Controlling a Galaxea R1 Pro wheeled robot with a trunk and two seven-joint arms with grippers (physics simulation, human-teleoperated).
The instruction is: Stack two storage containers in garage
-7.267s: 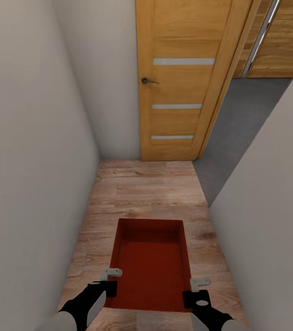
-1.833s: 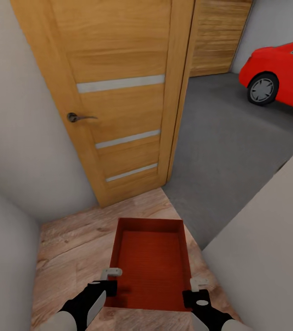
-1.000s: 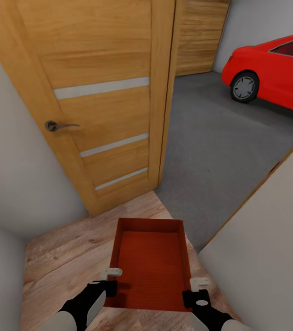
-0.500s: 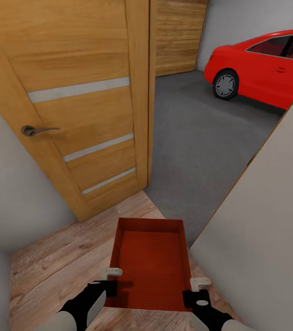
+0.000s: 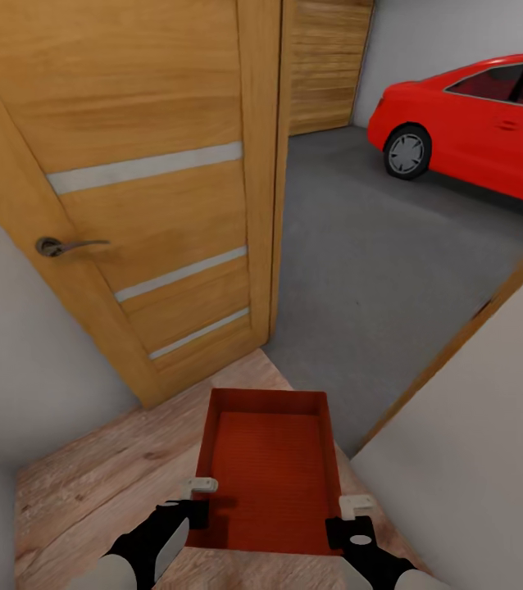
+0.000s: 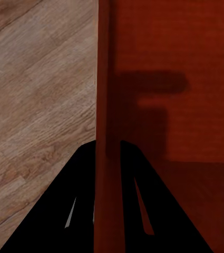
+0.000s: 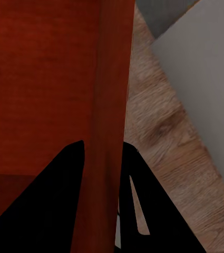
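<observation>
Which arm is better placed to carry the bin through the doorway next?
Neither alone: left end effector and right end effector each clamp a side wall of the container, so both carry it onto the garage floor.

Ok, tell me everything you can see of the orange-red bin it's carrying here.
The storage container is a rectangular, open-top, orange-red bin with thin walls and a finely ribbed floor, and nothing inside. It is held level above the wood plank floor, long axis pointing ahead toward the garage doorway. The left tool pinches its left wall and the right tool its right wall, near the end closest to the robot; each wrist view shows a wall between the fingers.
</observation>
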